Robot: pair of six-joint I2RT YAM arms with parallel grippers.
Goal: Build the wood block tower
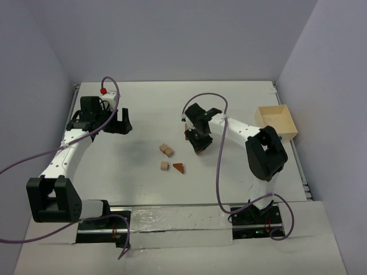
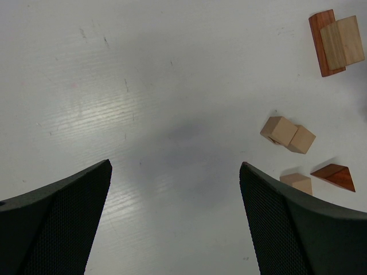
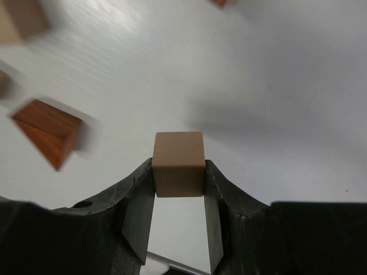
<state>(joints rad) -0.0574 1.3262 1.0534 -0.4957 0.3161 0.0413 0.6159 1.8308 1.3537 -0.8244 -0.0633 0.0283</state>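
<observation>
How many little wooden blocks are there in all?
7. One cube in the right pincer; a tan block lying on a red-brown block just beside it; two touching cubes in the middle; a single cube with a wedge beside it. Others may be hidden.

Small tan wooden cube (image 3: 178, 163): matt, smooth, faint grain. Reddish-brown triangular wooden wedge (image 2: 335, 175): darker, slight sheen. White table top (image 2: 143, 86): semi-glossy, finely streaked, few scuffs. Black left gripper fingers (image 2: 57, 223): matt plastic, mesh-textured faces.

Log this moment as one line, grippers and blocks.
left gripper: open, empty | right gripper: shut on held tan cube | loose: two touching tan cubes, lone tan cube, reddish-brown wedge, tan block on red-brown block
</observation>
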